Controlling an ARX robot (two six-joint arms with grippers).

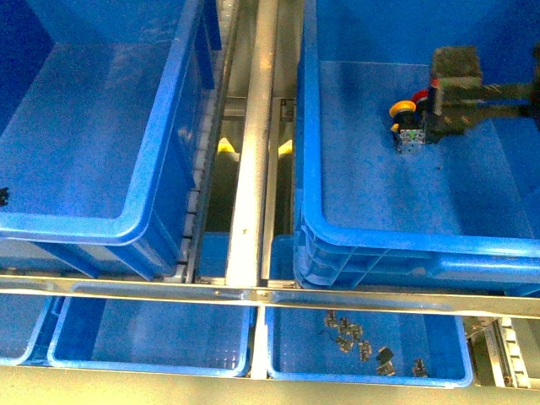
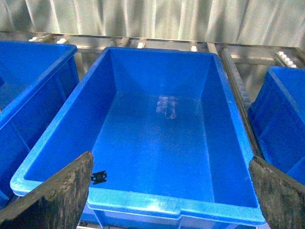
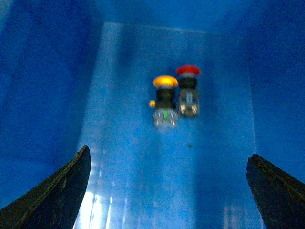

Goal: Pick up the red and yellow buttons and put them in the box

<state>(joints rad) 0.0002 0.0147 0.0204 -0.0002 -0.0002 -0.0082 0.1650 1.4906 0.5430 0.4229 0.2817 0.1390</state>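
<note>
The yellow button (image 1: 402, 109) and the red button (image 1: 422, 94) lie side by side on the floor of the right large blue crate (image 1: 405, 245). In the right wrist view the yellow button (image 3: 165, 98) and the red button (image 3: 188, 88) lie caps away from me. My right gripper (image 3: 167, 191) is open and empty just above and behind them, not touching; it also shows in the front view (image 1: 439, 101). My left gripper (image 2: 171, 200) is open and empty over the near rim of the left large blue crate (image 2: 143, 202), which holds a small black piece; this crate also shows in the front view (image 1: 126, 228).
A small black piece (image 2: 98, 177) sits inside the left crate, just behind its near rim. A metal rail (image 1: 253, 169) runs between the two crates. Two shallow blue trays (image 1: 152, 359) (image 1: 278, 359) stand in front; the right one holds several small dark parts (image 1: 354, 333).
</note>
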